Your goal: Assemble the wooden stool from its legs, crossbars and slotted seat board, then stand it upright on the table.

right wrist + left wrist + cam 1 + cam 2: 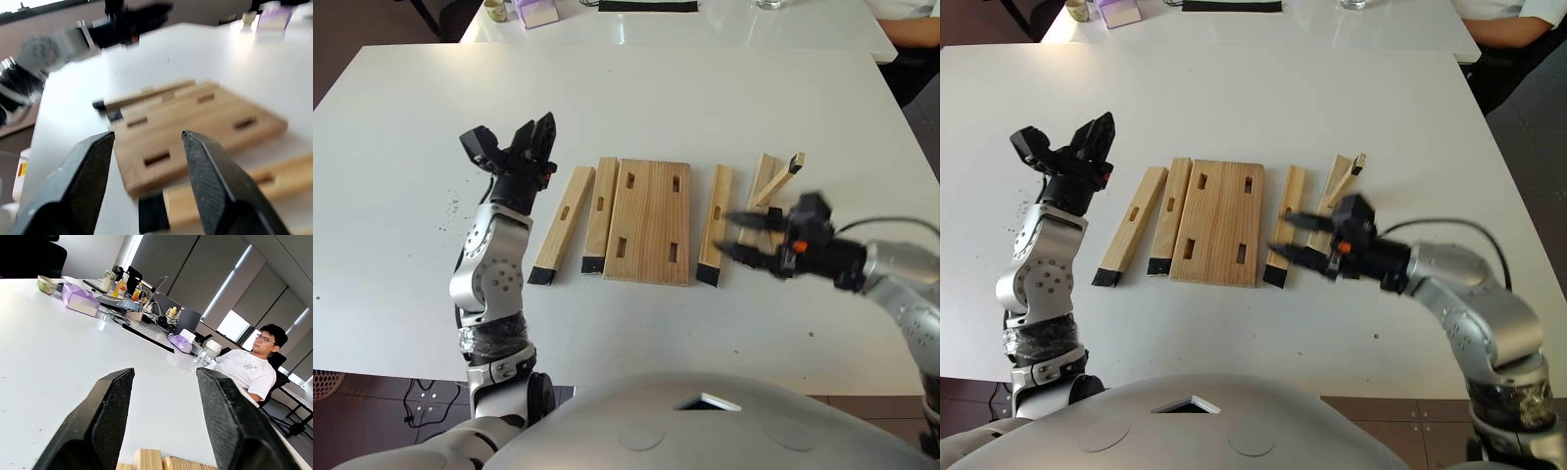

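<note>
Left eye view shows us a white table (401, 127): our left gripper (512, 137) at nine o'clock, jaws part open, empty; the slotted seat board (649, 222) centred between flat legs (564, 225); our right gripper (728, 235) at three o'clock, jaws part open. A cluttered desk (724, 24) stands at twelve.

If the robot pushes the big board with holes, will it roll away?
The seat board lies flat with straight edges, so it would probably slide, not roll. It looks like solid wood, likely stiff. The table looks smooth, so sliding seems easy.
</note>
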`<state>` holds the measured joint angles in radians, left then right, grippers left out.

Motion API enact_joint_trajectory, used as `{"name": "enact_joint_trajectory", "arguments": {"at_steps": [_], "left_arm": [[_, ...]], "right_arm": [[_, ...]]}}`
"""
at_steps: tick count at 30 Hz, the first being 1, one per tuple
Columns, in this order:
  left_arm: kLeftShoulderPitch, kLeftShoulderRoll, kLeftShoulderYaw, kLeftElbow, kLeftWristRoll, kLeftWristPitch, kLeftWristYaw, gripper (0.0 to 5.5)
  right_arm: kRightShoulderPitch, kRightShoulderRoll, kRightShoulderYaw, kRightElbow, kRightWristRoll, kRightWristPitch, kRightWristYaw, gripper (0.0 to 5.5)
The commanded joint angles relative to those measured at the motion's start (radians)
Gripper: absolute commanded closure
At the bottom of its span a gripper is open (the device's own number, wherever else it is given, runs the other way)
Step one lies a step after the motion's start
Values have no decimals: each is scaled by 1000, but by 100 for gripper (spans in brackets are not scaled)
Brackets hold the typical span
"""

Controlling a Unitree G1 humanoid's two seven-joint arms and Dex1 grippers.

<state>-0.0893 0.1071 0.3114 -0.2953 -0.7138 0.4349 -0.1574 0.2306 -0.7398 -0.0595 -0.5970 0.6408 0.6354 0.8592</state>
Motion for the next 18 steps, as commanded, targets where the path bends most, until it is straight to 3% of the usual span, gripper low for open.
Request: {"name": "enact_joint_trajectory", "arguments": {"at_steps": [1,4,8,13,18], "left_arm": [[31,9,10,-45,-15,32,32,314],[62,8,13,-77,-29,50,47,314],[95,5,12,-125,-47,74,71,314],[118,3,4,-169,-68,101,99,314],[102,3,-7,-160,-66,109,106,314]], "right_arm": [[10,29,64,132,-219,38,-234,295],[-2,131,29,68,-185,148,-371,295],[-20,247,-46,-57,-72,331,-505,237],[-77,352,-163,-80,-48,553,-691,237],[-138,430,-171,-76,-63,661,-781,237]]}}
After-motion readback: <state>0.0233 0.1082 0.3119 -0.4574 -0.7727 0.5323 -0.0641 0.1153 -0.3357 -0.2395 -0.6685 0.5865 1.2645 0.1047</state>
